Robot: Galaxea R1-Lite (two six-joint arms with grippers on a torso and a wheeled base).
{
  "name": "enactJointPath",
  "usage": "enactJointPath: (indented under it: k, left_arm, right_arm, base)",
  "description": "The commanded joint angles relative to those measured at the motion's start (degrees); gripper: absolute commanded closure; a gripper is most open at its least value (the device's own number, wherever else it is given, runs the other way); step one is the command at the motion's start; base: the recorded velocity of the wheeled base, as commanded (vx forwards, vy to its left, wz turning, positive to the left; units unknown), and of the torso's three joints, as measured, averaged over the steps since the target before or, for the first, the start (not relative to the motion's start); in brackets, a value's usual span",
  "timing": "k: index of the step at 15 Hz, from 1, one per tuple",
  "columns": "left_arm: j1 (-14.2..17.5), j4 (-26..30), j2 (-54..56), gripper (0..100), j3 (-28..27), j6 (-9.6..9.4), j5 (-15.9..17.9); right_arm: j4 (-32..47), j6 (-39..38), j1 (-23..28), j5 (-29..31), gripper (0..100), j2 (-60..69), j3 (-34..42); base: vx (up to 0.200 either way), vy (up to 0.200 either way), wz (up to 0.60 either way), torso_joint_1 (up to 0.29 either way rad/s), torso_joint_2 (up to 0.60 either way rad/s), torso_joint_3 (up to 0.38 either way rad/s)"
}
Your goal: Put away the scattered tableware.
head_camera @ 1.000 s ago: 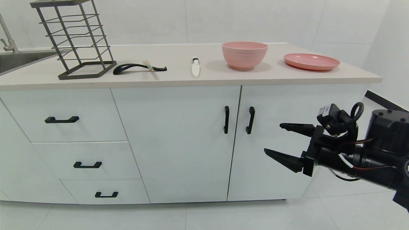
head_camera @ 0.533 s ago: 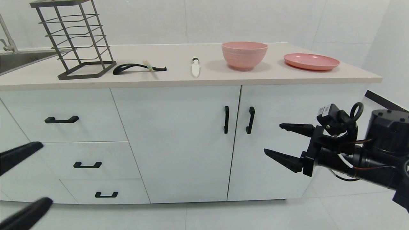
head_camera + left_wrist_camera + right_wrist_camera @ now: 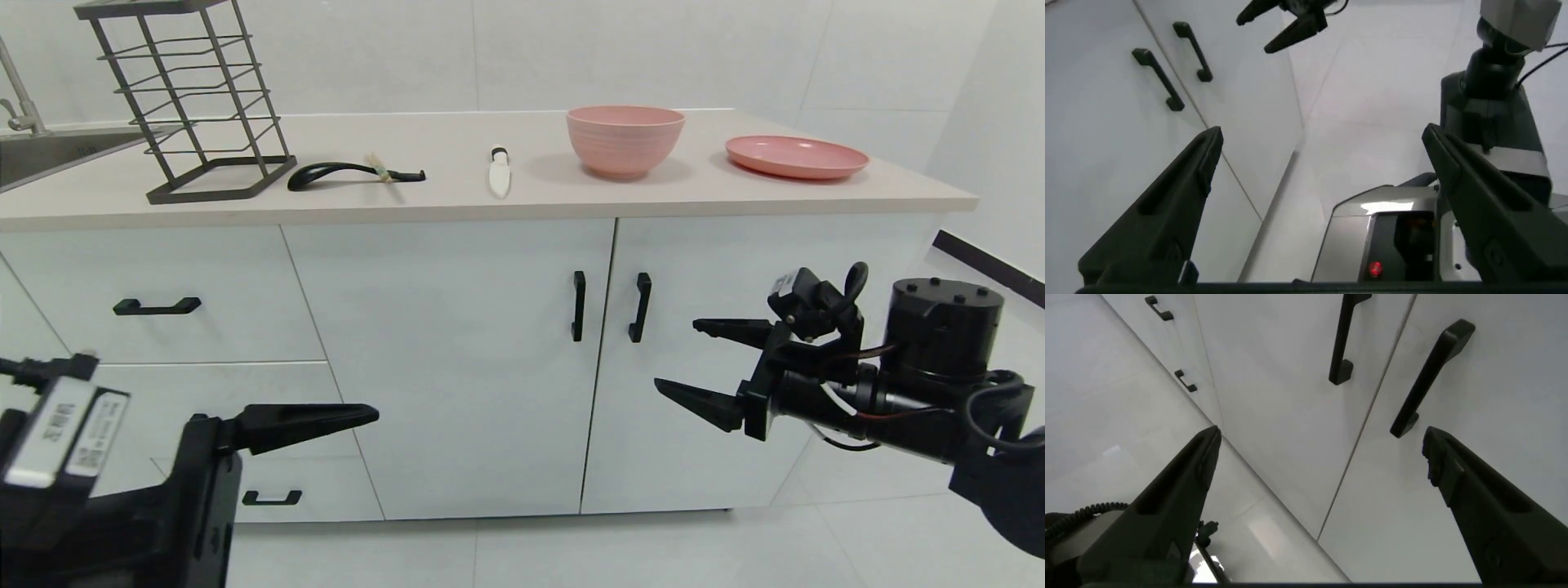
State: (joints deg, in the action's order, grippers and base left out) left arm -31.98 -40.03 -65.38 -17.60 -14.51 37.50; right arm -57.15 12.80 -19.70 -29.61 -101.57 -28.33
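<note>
A pink bowl (image 3: 625, 140) is seen standing upright on the pale countertop (image 3: 457, 200), and everything else is placed from it. To the bowl's right, apart from it, a pink plate (image 3: 796, 157) is laid flat on the same surface. To the bowl's left a white knife (image 3: 499, 173) is laid with its dark end turned toward the wall. Farther left of the bowl a black spoon (image 3: 326, 173) is found, with a thin pale stick (image 3: 381, 169) lying across its handle. Farthest left of the bowl a dark wire rack (image 3: 192, 98) is set upright, just beside the spoon's scoop, and past it the corner of a sink (image 3: 57, 149) can be made out. Below the bowl, two cabinet doors are marked by a pair of upright black handles (image 3: 579, 306). The right gripper (image 3: 679, 355) is held below the bowl and a little to its right, in front of the right-hand door, with its fingers spread wide. The left gripper (image 3: 1323, 135) is held well below and far to the left of the bowl, in front of the drawers (image 3: 163, 269), and its fingers are likewise spread wide.
</note>
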Motion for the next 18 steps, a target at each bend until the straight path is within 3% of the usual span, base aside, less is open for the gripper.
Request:
enactJointPath:
  k: [1, 5, 7, 14, 18]
  left_arm:
    - [-0.8, -5.1, -11.7, 0, -1.7, -1.75, 1.6]
    - [-1.4, -10.5, -17.9, 0, -3.4, -1.58, 1.6]
    - [-4.7, -14.5, -23.5, 0, -6.5, -1.49, 1.8]
    - [-11.8, -40.5, -41.6, 0, -7.3, -0.96, 1.9]
    - [-11.8, -41.4, -43.6, 0, -9.4, 0.80, 1.8]
  right_arm:
    - [-0.1, 0.0, 0.1, -0.4, 0, -2.1, -0.4]
    - [-0.2, -0.5, 0.6, -1.3, 0, -4.1, -3.7]
    - [-1.2, -0.6, 1.0, -1.2, 0, -6.4, -5.8]
    - [-1.3, -0.1, 1.6, -3.1, 0, -12.2, -12.7]
    - [-1.3, -0.1, 1.7, -2.8, 0, -15.0, -14.6]
  base:
    - [0.000, 0.000, 0.00, 0.000, 0.00, 0.000]
    - [0.000, 0.000, 0.00, 0.000, 0.00, 0.000]
    - [0.000, 0.000, 0.00, 0.000, 0.00, 0.000]
    - [0.000, 0.000, 0.00, 0.000, 0.00, 0.000]
    - [0.000, 0.000, 0.00, 0.000, 0.00, 0.000]
